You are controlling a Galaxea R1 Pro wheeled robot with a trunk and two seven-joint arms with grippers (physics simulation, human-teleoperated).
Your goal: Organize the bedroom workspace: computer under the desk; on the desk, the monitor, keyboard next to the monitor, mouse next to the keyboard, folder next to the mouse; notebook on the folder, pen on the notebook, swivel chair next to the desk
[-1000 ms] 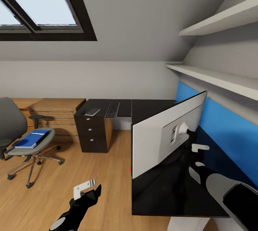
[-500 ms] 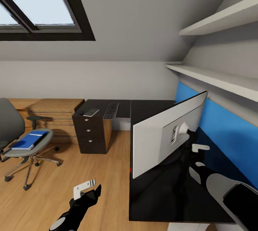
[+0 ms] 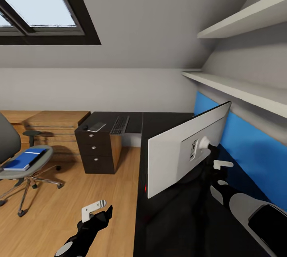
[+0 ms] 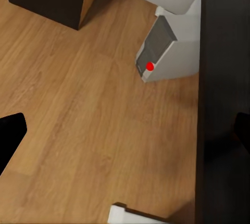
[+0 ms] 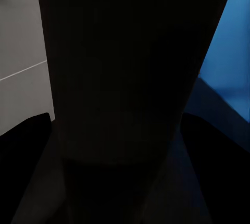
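- Comparing with the earlier head views, the whole picture is seen to have shifted: the swivel chair (image 3: 18, 157), the drawer unit (image 3: 98, 149) and the window (image 3: 42, 8) sit further to the left, which is read as camera movement; the monitor (image 3: 185, 151) and both arms keep their places in the frame.
- The right gripper (image 3: 217, 171) is seen just behind the monitor's white back, at its stand; the wrist view is filled by a dark upright shape very close between the fingers, and it cannot be told whether the jaws are clamped on it.
- The left gripper (image 3: 95, 209) hangs over the floor (image 3: 79, 197), well apart from the chair; only a small part of its fingers shows, so its opening cannot be told.
- Counted: one monitor, one keyboard (image 3: 119, 124), one chair, one blue folder (image 3: 22, 159), one computer (image 4: 169, 52), three drawers, two wall shelves (image 3: 239, 30).
- The folder lies on the chair seat, far to the left of the left gripper.
- The keyboard lies on the far wing of the desk (image 3: 159, 123), above the drawer unit, with a flat grey item (image 3: 97, 126) beside it.
- The computer stands on the floor by the desk edge, below the left gripper, red dot showing.
- The desk top is glossy black with a blue back panel (image 3: 247, 141); the bedroom has grey walls, a sloped ceiling and light wood planks; a wooden dresser (image 3: 56, 123) stands beyond the chair.
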